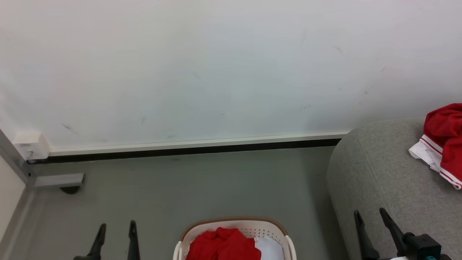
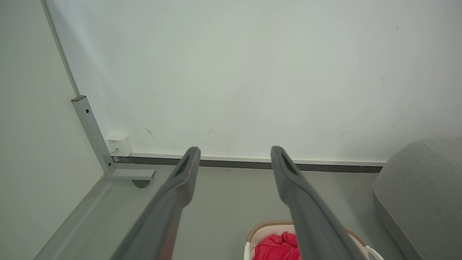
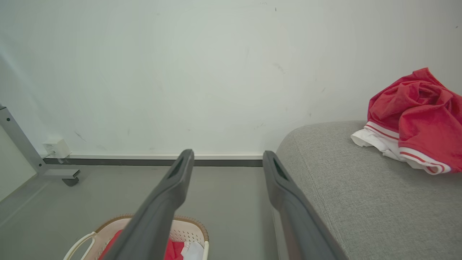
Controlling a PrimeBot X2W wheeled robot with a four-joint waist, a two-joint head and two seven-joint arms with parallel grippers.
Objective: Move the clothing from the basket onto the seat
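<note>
Dark grey fingers of the left gripper (image 1: pixel 118 224) stand spread apart at the near left of the head view, holding nothing. The right gripper (image 1: pixel 369 213), at the near right, is spread the same way and also holds nothing. It sits by the near left edge of the seat (image 1: pixel 379 173), a grey woven sofa with a rounded corner.

Between the two grippers, on the grey floor (image 1: pixel 202 187), stands the basket (image 1: pixel 249 226), cream plastic with small holes and a brown rim. Its near part is cut off at the bottom of the view. Inside it the clothing (image 1: pixel 223 245) lies as a crumpled bright red heap with no clear long axis, filling the left side. A white pad (image 1: pixel 270 247) lies just beside it on the right.

The heap lies to the right of the left gripper and to the left of the right one, lower than both. Neither arm looks clearly nearer, though the right one is already next to the seat.

Far right on the seat, a red garment (image 1: pixel 444 137) with white, red-striped hems already lies bunched, well apart from the basket. A pale wall (image 1: pixel 216 72) closes the far side.
</note>
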